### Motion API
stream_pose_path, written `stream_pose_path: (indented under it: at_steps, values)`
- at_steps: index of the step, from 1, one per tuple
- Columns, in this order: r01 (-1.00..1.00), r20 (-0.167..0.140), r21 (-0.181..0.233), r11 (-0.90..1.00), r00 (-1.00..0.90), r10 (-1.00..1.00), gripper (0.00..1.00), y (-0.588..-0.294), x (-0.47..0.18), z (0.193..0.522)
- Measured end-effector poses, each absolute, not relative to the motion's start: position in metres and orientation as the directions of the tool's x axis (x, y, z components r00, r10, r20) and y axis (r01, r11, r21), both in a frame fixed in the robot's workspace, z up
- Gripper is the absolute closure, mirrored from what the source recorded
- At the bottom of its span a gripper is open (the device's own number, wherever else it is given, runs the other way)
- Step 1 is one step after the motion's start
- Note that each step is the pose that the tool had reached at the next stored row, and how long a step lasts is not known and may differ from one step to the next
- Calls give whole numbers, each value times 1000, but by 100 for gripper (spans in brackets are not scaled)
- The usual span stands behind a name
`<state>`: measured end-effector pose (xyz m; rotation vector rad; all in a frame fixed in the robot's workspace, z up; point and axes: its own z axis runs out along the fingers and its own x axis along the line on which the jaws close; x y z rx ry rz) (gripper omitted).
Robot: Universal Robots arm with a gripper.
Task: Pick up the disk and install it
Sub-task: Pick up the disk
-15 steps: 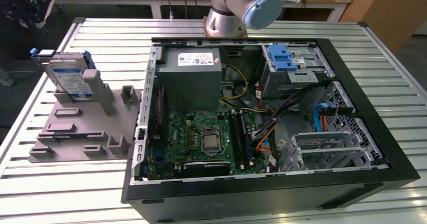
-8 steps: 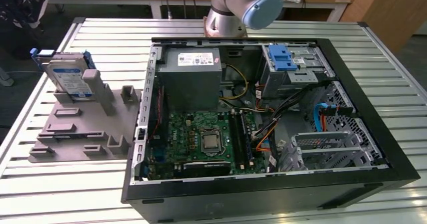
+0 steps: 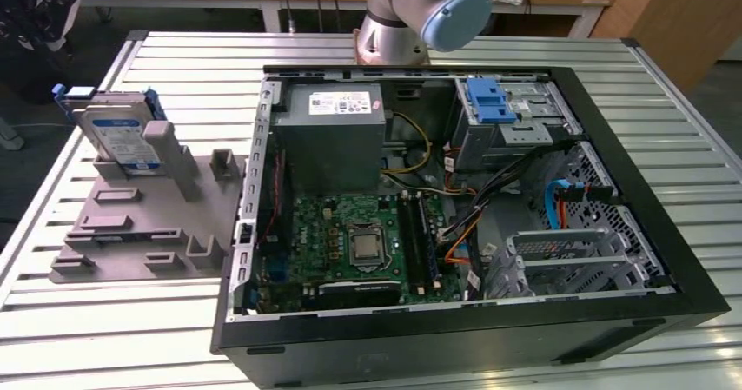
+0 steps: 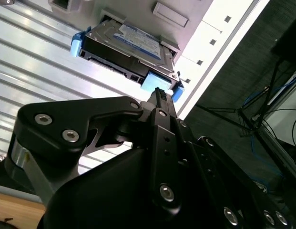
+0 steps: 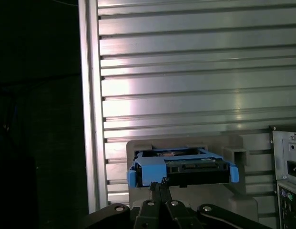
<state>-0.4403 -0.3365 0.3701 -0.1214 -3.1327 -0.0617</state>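
Closest in both wrist views, the gripper (image 5: 159, 185) (image 4: 159, 94), jaws clenched together on nothing, tips lined up with a blue rail of the disk (image 5: 183, 167) (image 4: 128, 45); touching or not, cannot tell. Just beyond, the disk on edge in a grey holder (image 5: 186, 141), label side showing in the second wrist view, ribbed metal table (image 5: 186, 71) behind. In the exterior view, nearest along the lower edge, the black wall of an open PC case (image 3: 464, 338). Inside it and further back, a green motherboard (image 3: 347, 242), then a grey power supply (image 3: 330, 134) and a blue latch (image 3: 489, 102) toward the top. Beside the case, at the exterior view's left, the holder (image 3: 151, 216) with the disk (image 3: 122, 138) propped upright at its far end, in the upper left of the frame. Farthest, at top centre, the arm's base (image 3: 400, 21).
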Motion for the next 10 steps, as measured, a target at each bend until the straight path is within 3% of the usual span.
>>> stream_pose_path:
  at_steps: [10]
  values:
    - [77, 7, 39, 996, -997, 77, 89, -337, -440, 370]
